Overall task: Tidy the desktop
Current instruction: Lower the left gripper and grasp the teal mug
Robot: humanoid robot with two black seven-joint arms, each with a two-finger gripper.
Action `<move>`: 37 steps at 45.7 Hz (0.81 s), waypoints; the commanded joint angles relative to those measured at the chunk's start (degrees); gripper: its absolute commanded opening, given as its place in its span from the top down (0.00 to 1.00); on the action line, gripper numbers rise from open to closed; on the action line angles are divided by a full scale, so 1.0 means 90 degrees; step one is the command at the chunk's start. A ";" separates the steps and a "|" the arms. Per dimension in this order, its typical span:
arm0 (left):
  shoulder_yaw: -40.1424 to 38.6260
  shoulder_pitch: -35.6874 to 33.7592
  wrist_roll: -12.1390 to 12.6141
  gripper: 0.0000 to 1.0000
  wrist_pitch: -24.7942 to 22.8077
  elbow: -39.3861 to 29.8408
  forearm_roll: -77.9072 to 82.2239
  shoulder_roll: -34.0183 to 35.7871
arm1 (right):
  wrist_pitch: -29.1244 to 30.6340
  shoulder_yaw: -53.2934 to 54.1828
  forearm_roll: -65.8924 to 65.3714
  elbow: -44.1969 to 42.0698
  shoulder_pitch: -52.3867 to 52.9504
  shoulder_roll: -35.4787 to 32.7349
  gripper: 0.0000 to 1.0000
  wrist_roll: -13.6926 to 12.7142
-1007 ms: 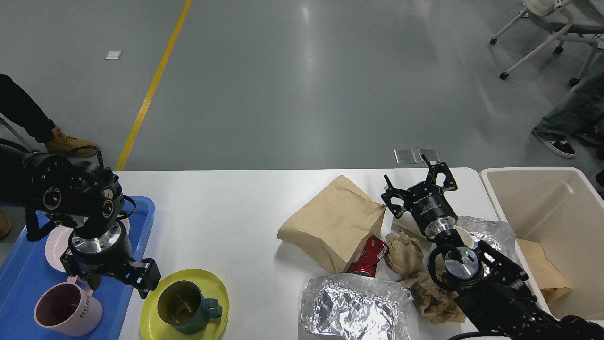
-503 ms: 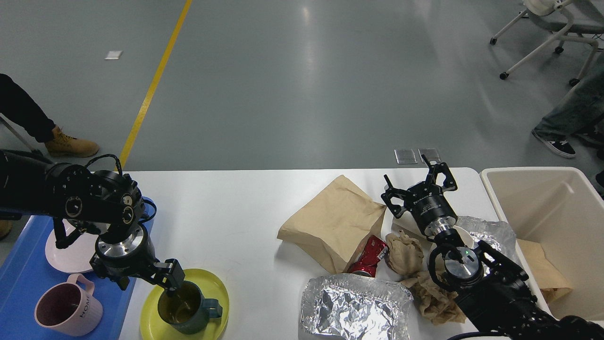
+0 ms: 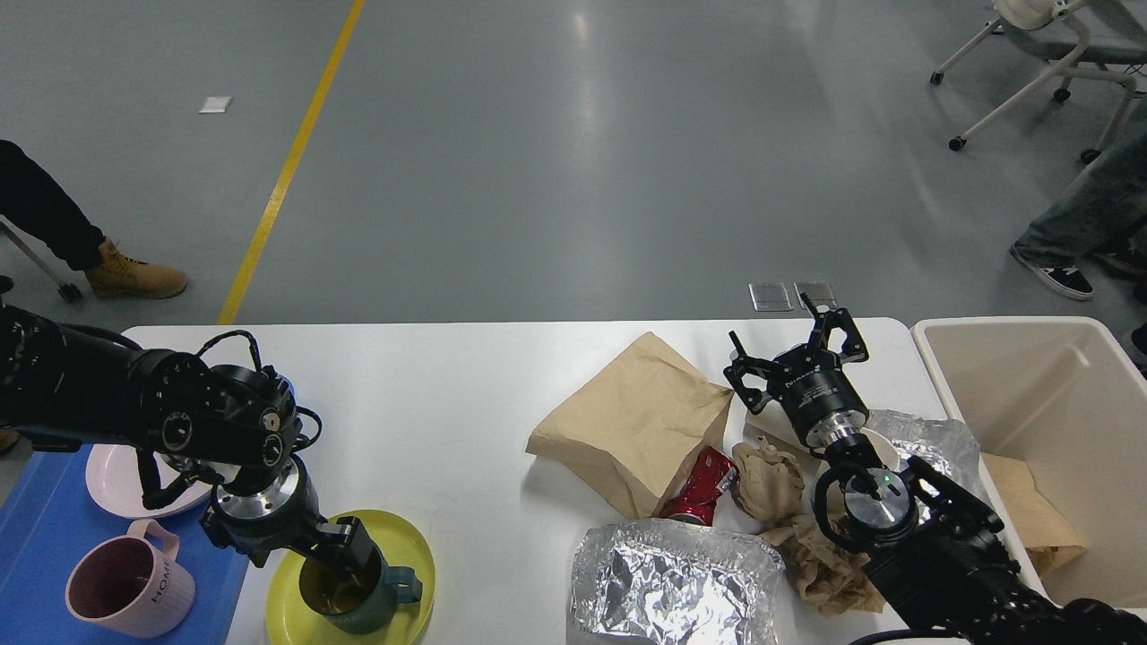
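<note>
Desktop (image 3: 448,421), white with rounded corners, spans the lower half of the head view. Left gripper (image 3: 345,557) low over the dark green mug (image 3: 358,593), one finger at or inside its rim; whether the fingers are apart or together cannot be told. Mug stands on a yellow plate (image 3: 408,546). Just left, a blue tray (image 3: 45,511) carries a pink mug (image 3: 125,591) and a pink dish (image 3: 112,475). Right gripper (image 3: 796,348) raised, fingers spread, holding nothing. Around its arm: brown paper bag (image 3: 636,417), crushed red can (image 3: 699,488), crumpled paper (image 3: 771,479), foil (image 3: 672,582). Beige bin (image 3: 1048,394) at the far right.
</note>
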 commanded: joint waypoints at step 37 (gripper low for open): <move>-0.0223 0.0527 0.0033 0.46 0.0425 0.0020 -0.0010 0.0096 | 0.0000 0.0000 0.0000 -0.0009 -0.0002 0.0001 0.00 0.0000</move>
